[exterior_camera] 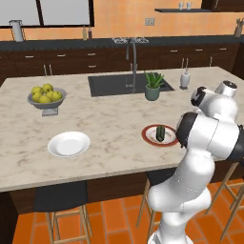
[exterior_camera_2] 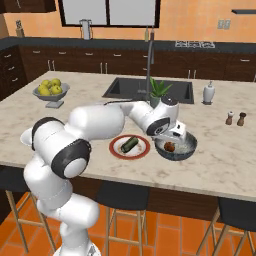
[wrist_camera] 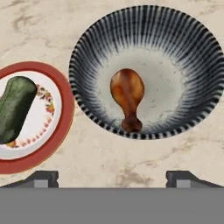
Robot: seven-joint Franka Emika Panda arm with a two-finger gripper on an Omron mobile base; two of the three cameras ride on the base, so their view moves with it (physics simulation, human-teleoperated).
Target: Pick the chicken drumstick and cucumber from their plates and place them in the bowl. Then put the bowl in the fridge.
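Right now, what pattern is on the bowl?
Fine dark blue ribbed stripes on pale bowl, best in the hand view.

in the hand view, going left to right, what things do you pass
cucumber on the red-rimmed plate → chicken drumstick lying in the ribbed bowl, all on the marble counter
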